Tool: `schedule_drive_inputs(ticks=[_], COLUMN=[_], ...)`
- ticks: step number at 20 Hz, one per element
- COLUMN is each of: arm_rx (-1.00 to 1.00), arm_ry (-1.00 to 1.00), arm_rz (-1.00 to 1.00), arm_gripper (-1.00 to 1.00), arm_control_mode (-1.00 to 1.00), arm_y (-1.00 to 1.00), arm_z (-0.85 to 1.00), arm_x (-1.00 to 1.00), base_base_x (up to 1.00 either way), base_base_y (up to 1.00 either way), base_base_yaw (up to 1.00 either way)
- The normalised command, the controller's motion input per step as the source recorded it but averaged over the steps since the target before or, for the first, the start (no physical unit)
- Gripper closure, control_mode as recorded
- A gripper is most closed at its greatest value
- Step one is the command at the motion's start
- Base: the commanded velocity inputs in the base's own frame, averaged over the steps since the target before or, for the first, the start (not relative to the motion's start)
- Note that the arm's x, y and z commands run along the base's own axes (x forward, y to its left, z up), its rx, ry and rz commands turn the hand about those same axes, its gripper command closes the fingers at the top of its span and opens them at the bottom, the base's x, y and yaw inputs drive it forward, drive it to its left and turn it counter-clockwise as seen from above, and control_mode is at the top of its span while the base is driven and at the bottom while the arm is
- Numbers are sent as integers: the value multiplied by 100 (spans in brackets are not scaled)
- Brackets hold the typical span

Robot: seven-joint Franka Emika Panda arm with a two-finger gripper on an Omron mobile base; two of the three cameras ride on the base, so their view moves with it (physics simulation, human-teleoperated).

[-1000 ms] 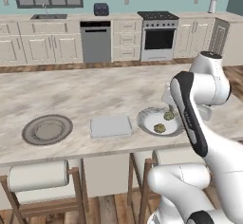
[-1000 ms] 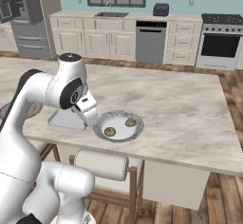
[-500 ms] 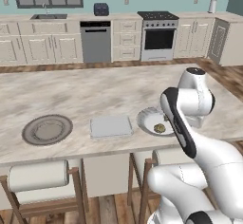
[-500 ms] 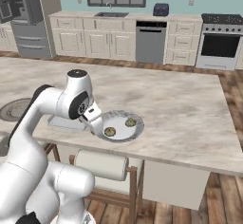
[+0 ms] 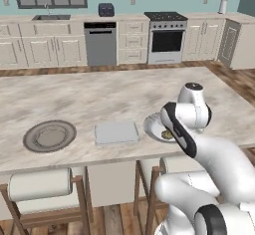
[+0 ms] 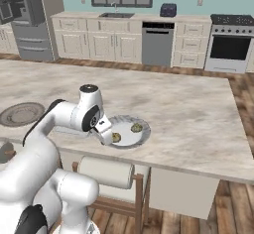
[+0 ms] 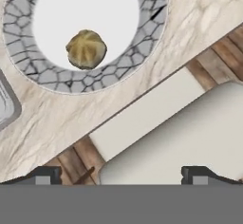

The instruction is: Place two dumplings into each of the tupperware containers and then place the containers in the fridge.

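step: dumpling pickup | pincer (image 7: 118,173) spread wide, nothing held | nearer dumpling (image 7: 86,49) on patterned plate (image 7: 156,19) to be centred between tips before closing

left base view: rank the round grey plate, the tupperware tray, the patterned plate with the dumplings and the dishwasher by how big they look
1. dishwasher, though it stands far back.
2. and 3. round grey plate, then tupperware tray.
Patterned plate: unsure, the arm hides much of it.
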Motion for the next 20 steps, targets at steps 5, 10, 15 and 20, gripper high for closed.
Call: schedule_drive_inputs(ticks=[5, 10, 15, 20], arm_rx=[0, 0, 0, 0], arm_ry=[14, 3, 0, 0], arm_rz=[0, 0, 0, 0], arm_gripper=[-100, -100, -100, -100], arm_control_mode=[-100, -100, -100, -100], arm_y=[-5, -18, -26, -2], arm_z=[-26, -18, -34, -39], arm_x=[57, 50, 41, 12], base_base_x=[0, 0, 0, 0], base_base_y=[0, 0, 0, 0], base_base_yaw=[0, 0, 0, 0])
